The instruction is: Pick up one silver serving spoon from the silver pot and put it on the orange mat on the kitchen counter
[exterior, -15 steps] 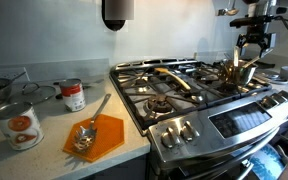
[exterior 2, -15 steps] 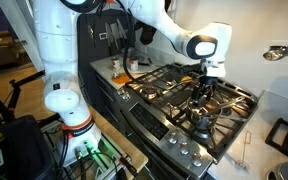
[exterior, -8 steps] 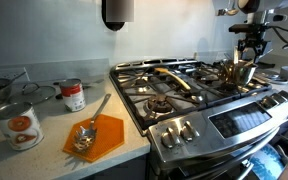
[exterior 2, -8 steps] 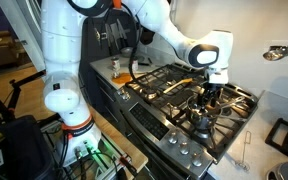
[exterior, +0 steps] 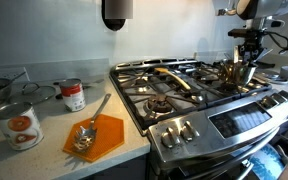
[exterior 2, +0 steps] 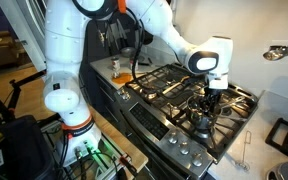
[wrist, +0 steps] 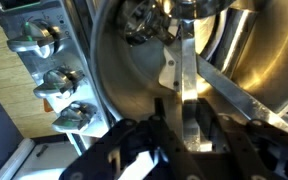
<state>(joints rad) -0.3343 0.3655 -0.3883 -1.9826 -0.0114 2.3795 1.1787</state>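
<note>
Currently the end effector [exterior: 249, 52] is hanging over the silver pot [exterior: 236, 72], which is sitting on the stove [exterior: 184, 90]. In the wrist view its fingers [wrist: 212, 135] are part open around the handle of a silver serving spoon [wrist: 188, 85]. The handle is running down into the pot. Another spoon [exterior: 84, 135] is lying on the orange mat [exterior: 108, 140] on the table [exterior: 24, 165], well apart from the pot.

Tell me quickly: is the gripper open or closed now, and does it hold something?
Gripper: it looks part open around the handle of a silver serving spoon, over the silver pot.
</note>
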